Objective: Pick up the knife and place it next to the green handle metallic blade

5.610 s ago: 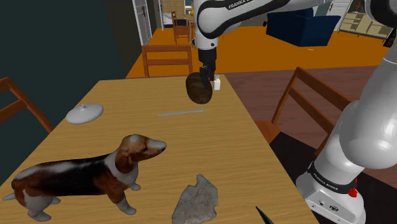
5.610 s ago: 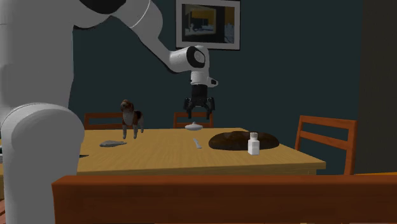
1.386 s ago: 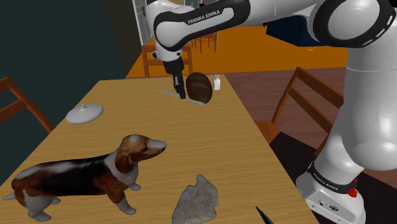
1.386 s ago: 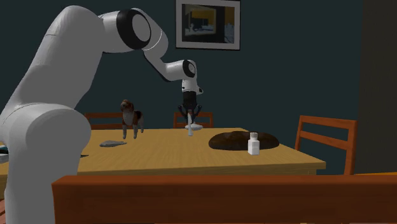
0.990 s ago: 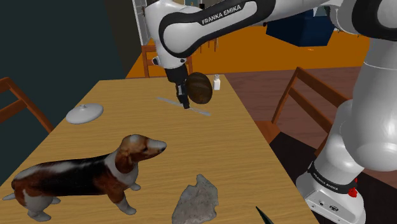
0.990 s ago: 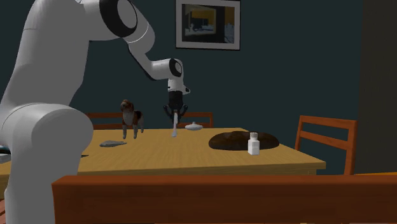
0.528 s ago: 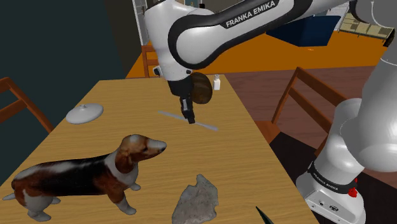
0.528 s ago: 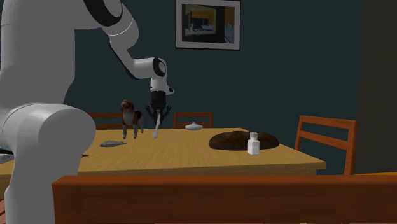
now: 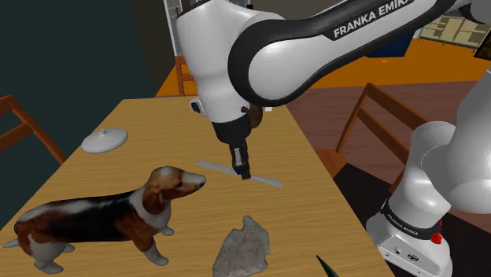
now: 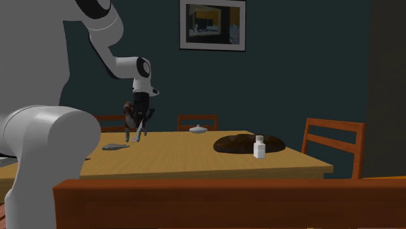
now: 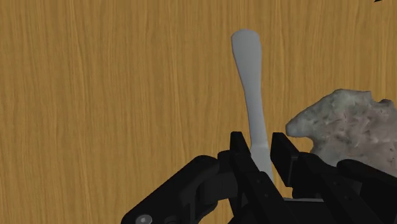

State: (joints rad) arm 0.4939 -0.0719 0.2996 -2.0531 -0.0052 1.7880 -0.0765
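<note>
Wooden dining table [image 9: 307, 204], dark teal wall behind. Gripper [image 9: 244, 171] at centre of the shoulder view, fingers narrowed tight onto the grey knife [image 9: 266, 180], carrying it above the tabletop. Dog figurine [image 9: 102, 212] lower left, grey rock [image 9: 242, 248] bottom centre, dark green tip [image 9: 326, 267] at bottom edge. Small white bottle [image 10: 259, 148] centre right in the second exterior view, contents cannot tell.

Knife [image 9: 264, 181] now aloft in end effector [image 9: 245, 174], nearer the dog [image 9: 118, 211].
</note>
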